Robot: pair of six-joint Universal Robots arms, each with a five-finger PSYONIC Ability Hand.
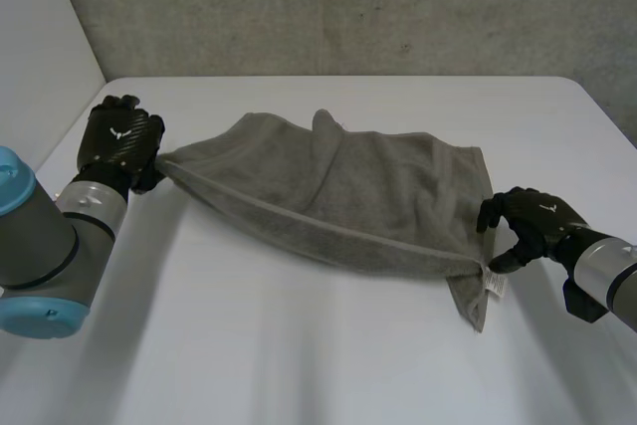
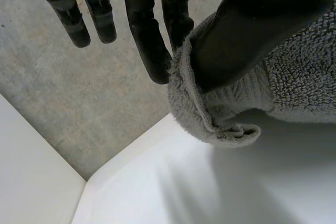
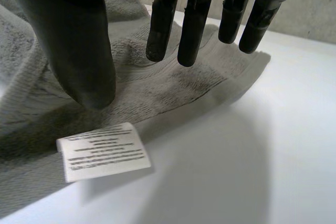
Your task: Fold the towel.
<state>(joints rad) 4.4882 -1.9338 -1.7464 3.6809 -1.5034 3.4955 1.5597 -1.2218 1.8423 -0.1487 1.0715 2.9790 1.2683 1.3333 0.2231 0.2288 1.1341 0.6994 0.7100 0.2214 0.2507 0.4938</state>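
Observation:
A grey towel (image 1: 348, 196) lies drawn out across the white table (image 1: 299, 365) between my two hands. My left hand (image 1: 121, 138) holds its left corner, and in the left wrist view the thumb (image 2: 252, 30) pinches the towel (image 2: 294, 87) against a finger while the other fingers stay straight. My right hand (image 1: 532, 218) is at the towel's right end, by the white label (image 1: 495, 286). In the right wrist view its fingers (image 3: 191, 24) are straight and its thumb (image 3: 79, 40) stands apart, all just above the towel (image 3: 157, 87) and the label (image 3: 102, 151).
A grey concrete wall (image 1: 348, 7) runs behind the table's far edge. A white panel (image 1: 40, 47) stands at the left. The table's far left corner (image 2: 86, 182) is close to my left hand. Bare tabletop lies in front of the towel.

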